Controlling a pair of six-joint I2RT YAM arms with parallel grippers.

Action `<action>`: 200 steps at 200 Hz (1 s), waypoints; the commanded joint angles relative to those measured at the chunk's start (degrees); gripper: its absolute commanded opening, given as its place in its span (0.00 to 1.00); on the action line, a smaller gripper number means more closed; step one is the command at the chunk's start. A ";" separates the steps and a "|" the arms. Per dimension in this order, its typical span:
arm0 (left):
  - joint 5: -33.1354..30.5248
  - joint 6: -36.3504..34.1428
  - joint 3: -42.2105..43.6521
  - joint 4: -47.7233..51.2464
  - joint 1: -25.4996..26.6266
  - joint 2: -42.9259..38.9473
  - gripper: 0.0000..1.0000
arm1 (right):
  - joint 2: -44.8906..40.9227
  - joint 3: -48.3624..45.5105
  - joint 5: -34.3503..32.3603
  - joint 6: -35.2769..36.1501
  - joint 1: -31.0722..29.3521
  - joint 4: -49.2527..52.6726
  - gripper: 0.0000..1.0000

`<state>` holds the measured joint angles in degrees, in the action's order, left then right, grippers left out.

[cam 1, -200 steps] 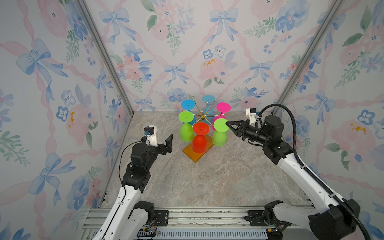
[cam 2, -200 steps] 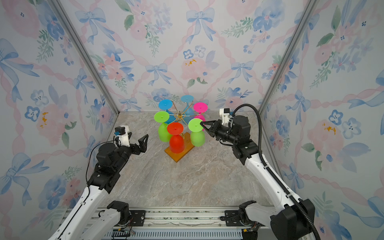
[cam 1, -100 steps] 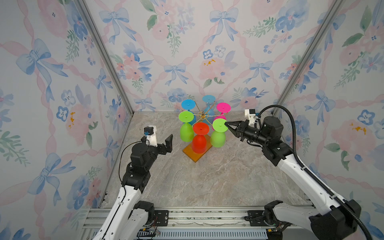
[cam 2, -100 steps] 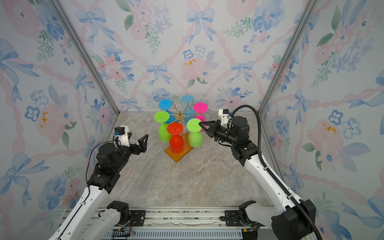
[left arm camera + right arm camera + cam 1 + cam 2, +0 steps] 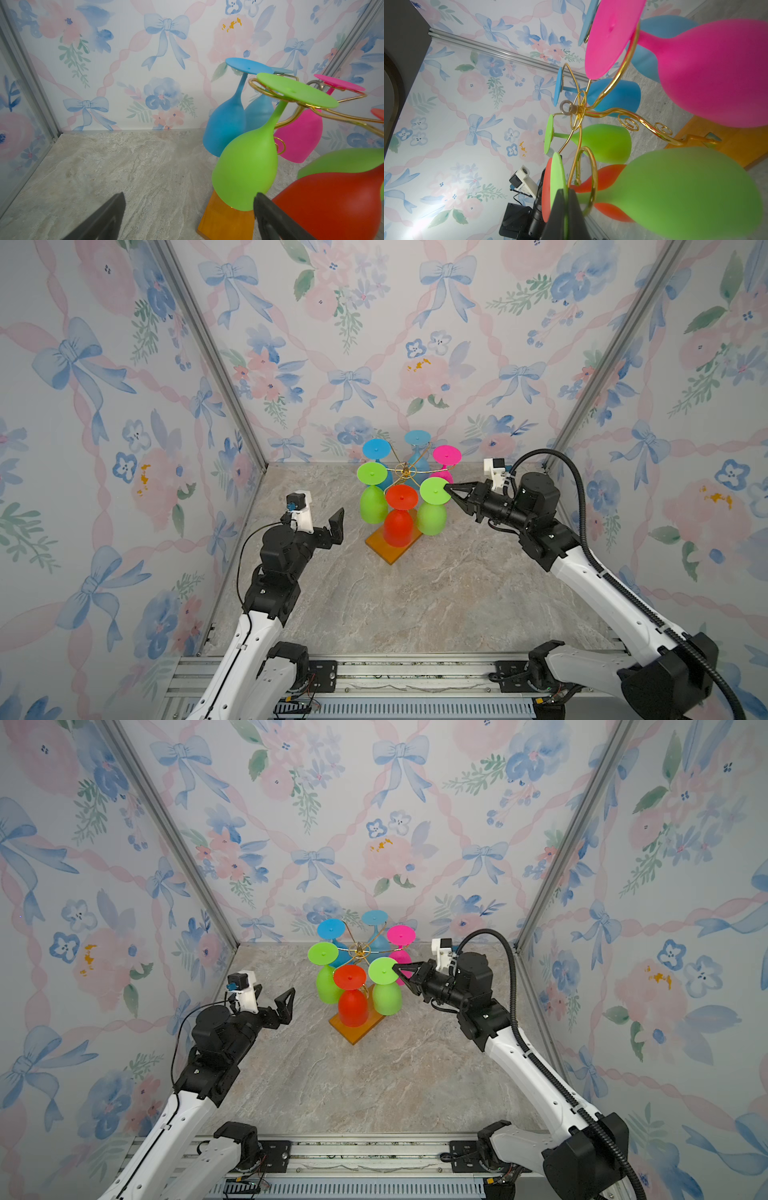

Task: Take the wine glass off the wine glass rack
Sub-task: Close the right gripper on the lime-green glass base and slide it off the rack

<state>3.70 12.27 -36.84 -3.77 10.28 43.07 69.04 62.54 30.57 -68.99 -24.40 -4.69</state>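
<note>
- In both top views the twisted stem of the wine glass rack [image 5: 402, 467] is hidden behind the hanging glasses (only its gold hub and a few arms show).
- The red glass [image 5: 398, 522] covers part of the wooden base [image 5: 392, 551].
- In the left wrist view the left gripper [image 5: 189, 197] is cut off at the picture's edge. Its jaws stand wide apart with nothing between them, off to the left of the rack and clear of it.
- In the right wrist view the bowl of the green wine glass [image 5: 685, 193] is close and blurred.
- The right gripper [image 5: 449, 490] is pinched tight on the rim of that glass's round foot.
- This glass hangs upside down on the rack's right front arm, just beside the red one. It is matte lime green, with a flat disc foot on top and a rounded bowl below.
- Its stem passes through the gold loop of the arm.
- The rack stands near the back wall, on the marbled table [image 5: 415, 605].
</note>
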 commanded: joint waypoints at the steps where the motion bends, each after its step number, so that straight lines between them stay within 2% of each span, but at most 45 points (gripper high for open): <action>1: 0.25 0.67 0.68 -2.14 -0.64 -0.61 0.98 | 0.79 2.88 -0.23 0.84 -1.17 -0.79 0.00; 200: 0.36 0.82 0.97 -2.21 -1.00 -0.45 0.98 | 5.58 8.00 -7.79 1.30 -1.62 -2.01 0.00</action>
<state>3.73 12.32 -36.51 -4.62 9.69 43.07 74.43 68.66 24.64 -68.55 -25.98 -5.21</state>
